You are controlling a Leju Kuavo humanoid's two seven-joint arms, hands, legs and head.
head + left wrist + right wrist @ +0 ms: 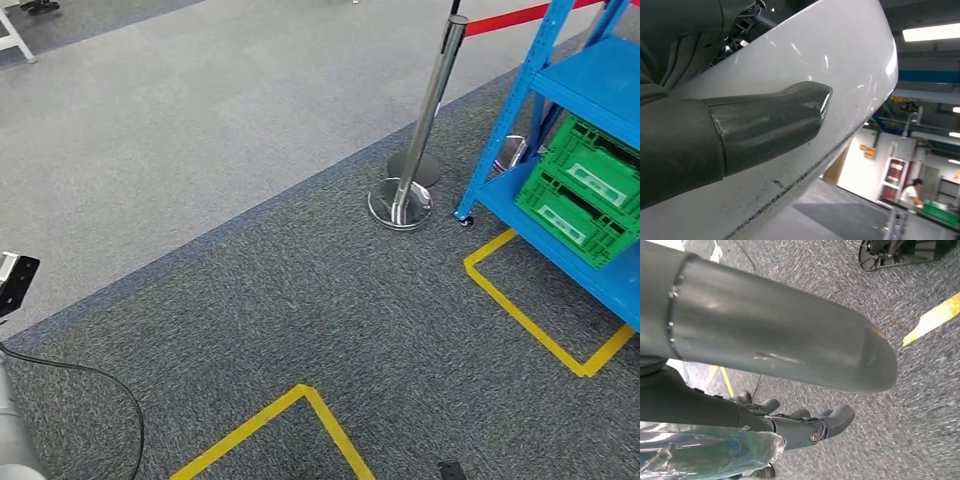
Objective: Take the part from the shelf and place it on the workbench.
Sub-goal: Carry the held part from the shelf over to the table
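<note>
So the robot looks mid-carry: its left hand (pixel 734 130) grips a big white curved part (pixel 821 60), thumb pressed on its face. The right hand (pixel 791 405) holds a clear plastic-wrapped piece (pixel 708 452), fingers roughly straight. The blue shelf (pixel 581 90) sits off right, so next it probably needs to find the workbench.

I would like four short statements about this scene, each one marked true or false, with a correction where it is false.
1. Green crates sit on the blue shelf. True.
2. The silver barrier post lies flat on the floor. False: it stands on its round base.
3. Yellow tape lines mark the grey carpet. True.
4. The right hand holds nothing. False: it holds a part in clear plastic wrap.
</note>
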